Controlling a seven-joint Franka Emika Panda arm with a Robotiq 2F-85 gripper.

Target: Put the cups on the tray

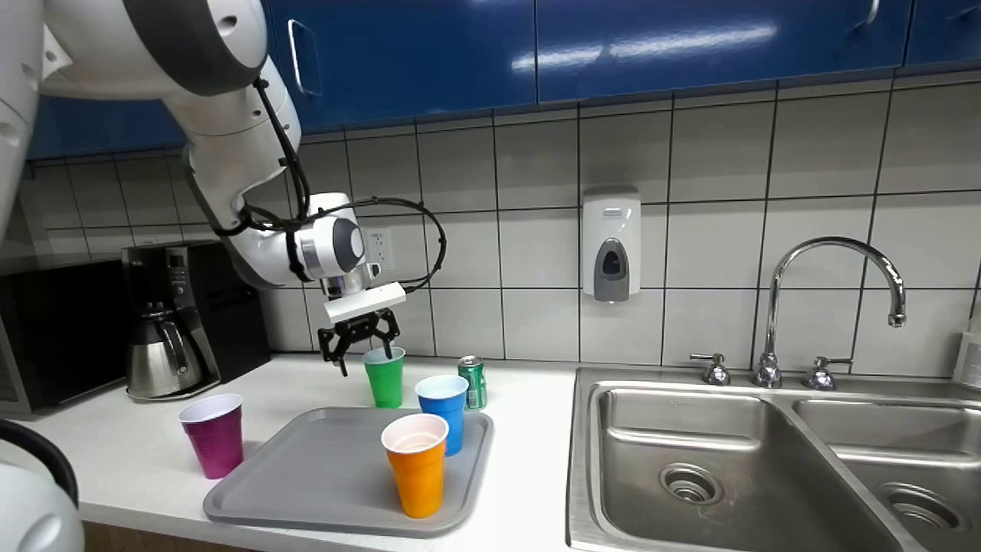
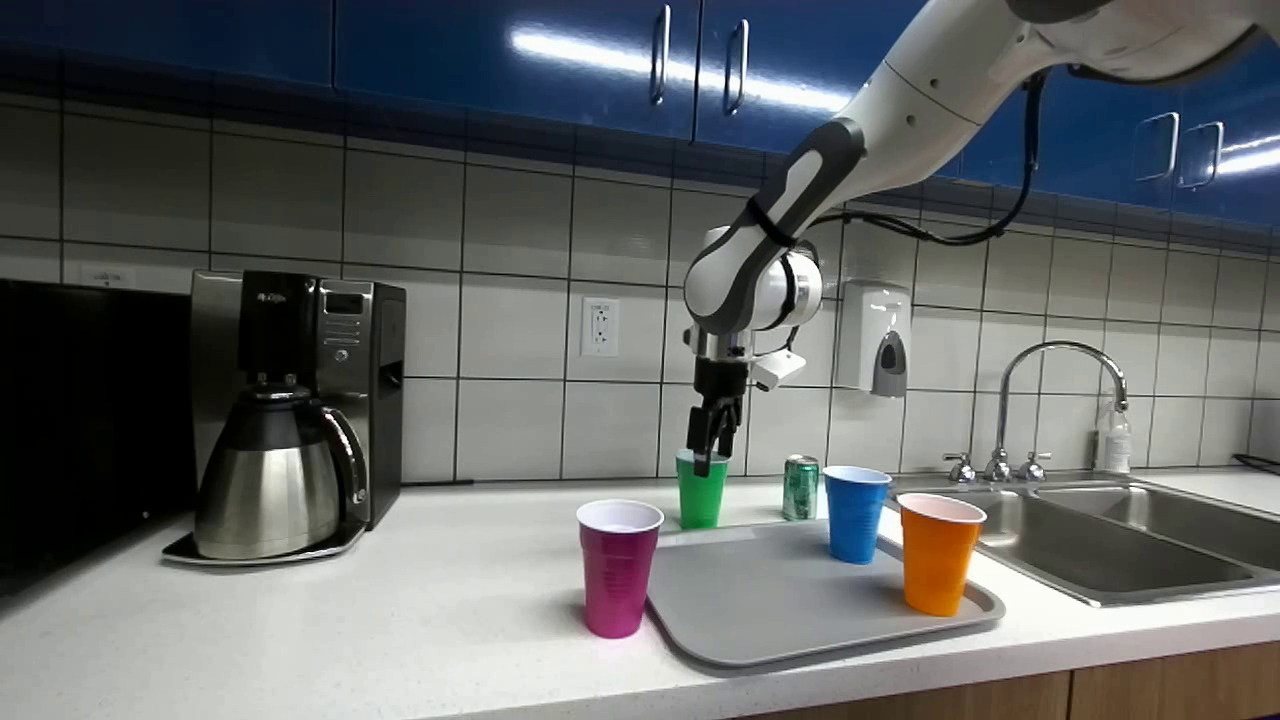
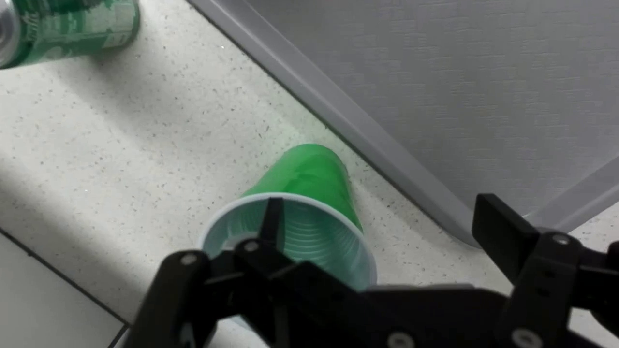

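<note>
Clearly, the gripper (image 1: pixel 366 364) gapes wide, one finger (image 3: pixel 273 220) at the mouth of the green cup (image 3: pixel 309 169), which stands just beside the tray (image 3: pixel 435 96). Lowering off-centre might snag the cup's rim and topple it.

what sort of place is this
Most likely a kitchen, perhaps a break-room kitchenette: there is a double steel sink, a coffee maker and blue overhead cabinets.
</note>
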